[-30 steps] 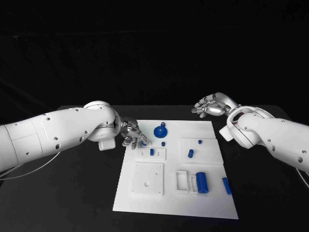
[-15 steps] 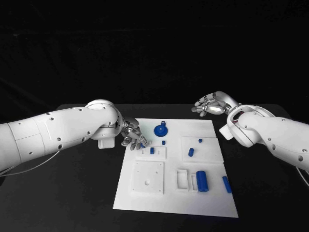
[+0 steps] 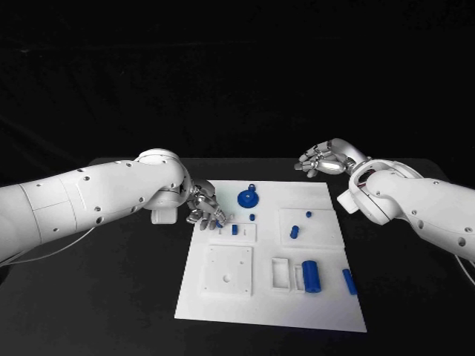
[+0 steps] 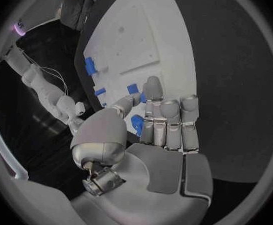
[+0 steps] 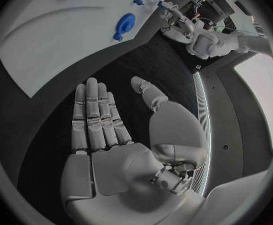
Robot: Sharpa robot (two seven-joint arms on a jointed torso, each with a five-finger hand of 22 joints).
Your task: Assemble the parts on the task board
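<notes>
Left hand (image 3: pixel 205 208) — fingers together, thumb beside them, holding a small blue part — hovers at the board (image 3: pixel 268 311) edge. The small peg (image 3: pixel 234 230) stands just beside its fingertips (the nearer hand). Right hand (image 3: pixel 323 158) — spread, empty — hangs well apart, beyond the board's far corner.

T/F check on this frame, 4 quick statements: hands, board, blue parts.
1. The silver left hand is at the left edge of the white rectangular task board. True.
2. The silver right hand grips a blue part. False: it holds nothing, fingers straight, off the board's far right corner.
3. The round blue disc part lies near the board's far edge. True.
4. The large blue cylinder stands on the black table. False: it lies on the board.
</notes>
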